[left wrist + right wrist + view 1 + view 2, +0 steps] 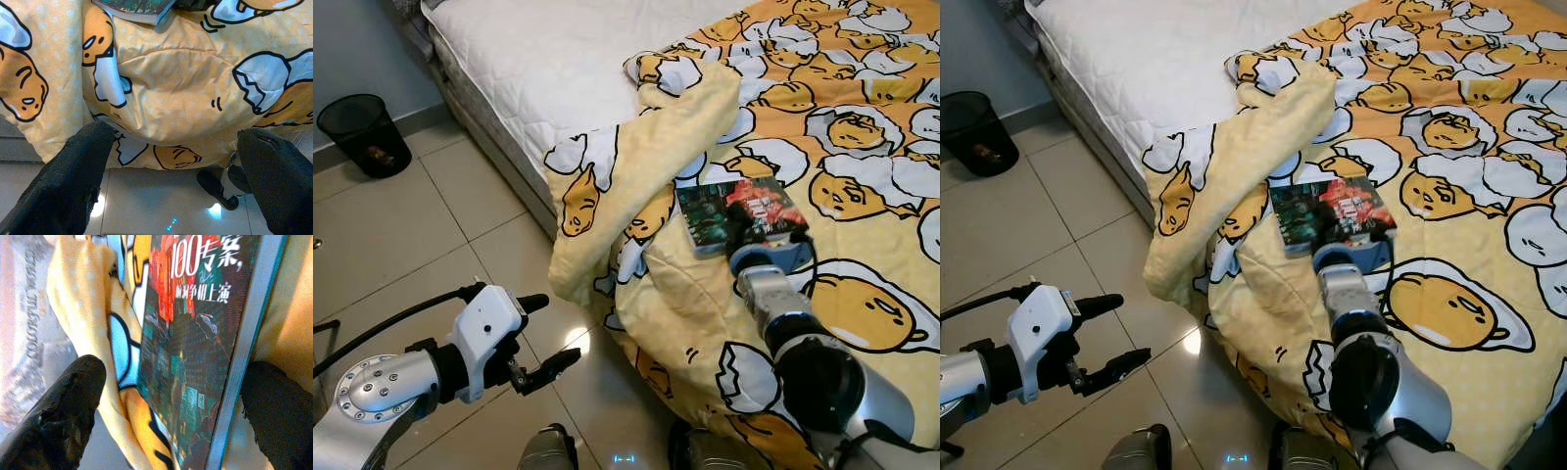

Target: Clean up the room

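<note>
A humanoid robot stands at the edge of a bed [558,59], its right gripper [171,401] stretched toward a book [739,213] lying flat at centre right of the head-camera frame, on a rumpled yellow blanket [862,147] printed with cartoon eggs. From the wrist camera the two black fingers [63,416] stand apart with the book's near end between them, one over the cover side and one past the spine edge; neither can be seen pressing on it, so the grasp appears not yet made. The left gripper [536,338] hangs at lower left of the frame, over the tiled floor [411,225], its fingers apart and holding nothing, facing the blanket's overhanging fold. A black wastebasket [364,133] sits at upper left, well apart from the bed, with something small inside.

The step in hand looks to be the pick-up of the book as part of tidying the room. The next move likely calls for the right fingers to settle further around the book and close across its width, firmly enough that the slick cover does not slide, without pinching the soft blanket beneath.
</note>
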Tool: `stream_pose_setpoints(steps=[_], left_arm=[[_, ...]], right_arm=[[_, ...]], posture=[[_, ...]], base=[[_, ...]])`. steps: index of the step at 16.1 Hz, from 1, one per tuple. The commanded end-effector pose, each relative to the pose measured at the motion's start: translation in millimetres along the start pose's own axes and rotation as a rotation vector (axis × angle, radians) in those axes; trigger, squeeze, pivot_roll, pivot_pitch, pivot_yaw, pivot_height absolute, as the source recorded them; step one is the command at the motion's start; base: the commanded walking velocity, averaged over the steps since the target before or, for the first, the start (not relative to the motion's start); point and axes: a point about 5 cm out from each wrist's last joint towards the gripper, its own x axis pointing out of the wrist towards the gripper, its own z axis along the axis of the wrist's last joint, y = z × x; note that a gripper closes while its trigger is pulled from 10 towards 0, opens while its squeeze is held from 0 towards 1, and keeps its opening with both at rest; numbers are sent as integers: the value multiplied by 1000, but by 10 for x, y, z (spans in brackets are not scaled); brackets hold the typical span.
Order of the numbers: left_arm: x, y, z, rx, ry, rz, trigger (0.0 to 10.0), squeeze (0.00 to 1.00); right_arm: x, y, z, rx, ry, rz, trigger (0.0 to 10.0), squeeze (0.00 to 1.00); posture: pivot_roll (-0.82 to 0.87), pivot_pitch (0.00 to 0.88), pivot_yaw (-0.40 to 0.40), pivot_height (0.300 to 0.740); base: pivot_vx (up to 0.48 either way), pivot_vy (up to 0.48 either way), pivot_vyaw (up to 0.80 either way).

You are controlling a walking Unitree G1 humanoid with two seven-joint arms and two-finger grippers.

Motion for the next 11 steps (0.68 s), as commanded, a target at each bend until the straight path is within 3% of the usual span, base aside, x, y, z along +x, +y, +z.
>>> stream_pose_setpoints(steps=[1,6,9,10,11], left_arm=[[-12,-16,9,19,1,-1,10000,0],[-32,-24,15,21,3,-2,10000,0],[-31,-19,28,20,-2,0,10000,0],[-40,-20,31,20,-1,1,10000,0],[-51,-25,33,21,0,3,10000,0]], right_arm=[[14,45,7,32,-16,19,10000,0],[38,151,78,91,-52,96,10000,0],[44,141,-9,29,-10,45,9608,0],[47,128,-31,13,-10,2,2902,0],[49,120,-41,-2,-11,-27,1647,0]], posture=[[184,185,13,740],[188,191,16,740],[193,204,15,740],[198,214,13,740],[202,219,13,740]], base=[[0,0,0],[0,0,0],[0,0,0],[0,0,0],[0,0,0]])
